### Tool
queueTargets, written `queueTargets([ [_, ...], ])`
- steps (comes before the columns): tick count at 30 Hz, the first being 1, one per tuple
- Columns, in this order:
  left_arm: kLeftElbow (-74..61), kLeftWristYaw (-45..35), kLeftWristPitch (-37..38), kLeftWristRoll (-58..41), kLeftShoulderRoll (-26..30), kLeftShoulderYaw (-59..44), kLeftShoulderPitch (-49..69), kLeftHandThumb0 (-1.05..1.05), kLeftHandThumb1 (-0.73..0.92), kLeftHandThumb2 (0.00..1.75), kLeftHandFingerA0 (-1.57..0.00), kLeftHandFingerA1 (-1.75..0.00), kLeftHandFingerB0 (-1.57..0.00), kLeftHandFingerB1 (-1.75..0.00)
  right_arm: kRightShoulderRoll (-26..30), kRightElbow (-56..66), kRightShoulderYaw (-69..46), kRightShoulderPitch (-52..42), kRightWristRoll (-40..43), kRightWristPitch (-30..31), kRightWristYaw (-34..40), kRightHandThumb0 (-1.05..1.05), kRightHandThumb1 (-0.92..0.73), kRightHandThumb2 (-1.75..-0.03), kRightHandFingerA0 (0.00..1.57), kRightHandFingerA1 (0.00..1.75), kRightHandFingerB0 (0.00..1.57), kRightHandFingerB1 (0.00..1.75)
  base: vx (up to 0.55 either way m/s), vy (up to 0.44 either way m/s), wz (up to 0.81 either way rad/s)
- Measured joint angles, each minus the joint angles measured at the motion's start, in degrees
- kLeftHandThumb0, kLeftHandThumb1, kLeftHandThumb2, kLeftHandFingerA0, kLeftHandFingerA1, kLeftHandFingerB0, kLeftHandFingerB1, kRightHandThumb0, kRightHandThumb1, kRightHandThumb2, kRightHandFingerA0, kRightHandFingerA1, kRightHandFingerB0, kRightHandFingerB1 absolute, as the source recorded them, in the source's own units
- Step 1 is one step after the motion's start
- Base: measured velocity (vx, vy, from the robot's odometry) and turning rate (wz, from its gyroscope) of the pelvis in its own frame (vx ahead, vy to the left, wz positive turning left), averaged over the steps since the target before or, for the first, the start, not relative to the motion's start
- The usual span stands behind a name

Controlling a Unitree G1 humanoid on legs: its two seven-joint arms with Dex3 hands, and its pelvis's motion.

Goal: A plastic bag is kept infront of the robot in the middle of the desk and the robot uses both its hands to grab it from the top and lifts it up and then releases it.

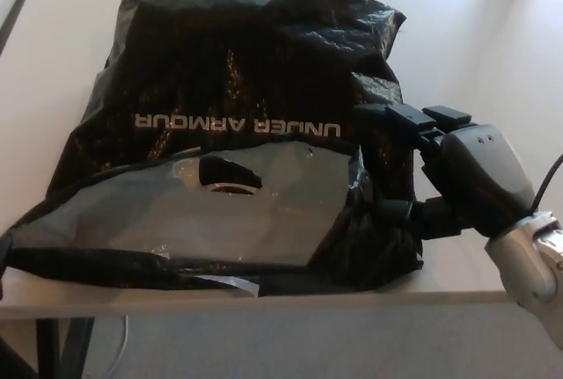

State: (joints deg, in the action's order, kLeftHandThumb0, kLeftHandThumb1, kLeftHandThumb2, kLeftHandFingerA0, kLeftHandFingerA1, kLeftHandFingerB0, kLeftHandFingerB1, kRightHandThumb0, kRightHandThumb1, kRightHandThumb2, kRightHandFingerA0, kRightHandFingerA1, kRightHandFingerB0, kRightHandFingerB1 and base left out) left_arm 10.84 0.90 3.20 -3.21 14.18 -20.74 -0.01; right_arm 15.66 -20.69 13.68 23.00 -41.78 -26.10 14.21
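A black plastic bag printed with UNDER ARMOUR lies flat in the middle of the white desk. Its mouth faces me, showing the grey inside and an oval handle hole. My right hand is at the bag's right side near the mouth. Two fingers reach over the top of the bag's edge and the thumb lies lower against it, with a wide gap between them. The bag's left corner runs to the picture's left edge, where I see a dark sliver of my left hand.
The desk's front edge runs just below the bag's mouth, with the floor and a dark table leg under it. Bare desk lies to the right of and behind the bag.
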Motion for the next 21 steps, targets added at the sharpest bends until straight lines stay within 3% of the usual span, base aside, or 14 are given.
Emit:
queueTargets([
  [20,-1.37,-1.38,-0.61,-0.09,2.12,-0.65,3.92,-0.09,0.45,0.88,-0.29,-0.53,-0.17,-0.47,5.09,19.72,-3.44,-19.71,6.10,0.20,-5.75,-0.59,-0.48,-0.55,0.49,0.41,0.28,0.31,0.00,0.000,0.00],
  [21,-1.35,-1.19,-0.40,-0.05,1.99,-0.78,4.00,-0.14,0.63,0.60,-0.40,-0.34,-0.30,-0.31,5.14,20.34,-3.52,-20.69,6.25,0.21,-5.96,-0.59,-0.48,-0.55,0.48,0.40,0.28,0.30,0.00,0.000,0.00],
])
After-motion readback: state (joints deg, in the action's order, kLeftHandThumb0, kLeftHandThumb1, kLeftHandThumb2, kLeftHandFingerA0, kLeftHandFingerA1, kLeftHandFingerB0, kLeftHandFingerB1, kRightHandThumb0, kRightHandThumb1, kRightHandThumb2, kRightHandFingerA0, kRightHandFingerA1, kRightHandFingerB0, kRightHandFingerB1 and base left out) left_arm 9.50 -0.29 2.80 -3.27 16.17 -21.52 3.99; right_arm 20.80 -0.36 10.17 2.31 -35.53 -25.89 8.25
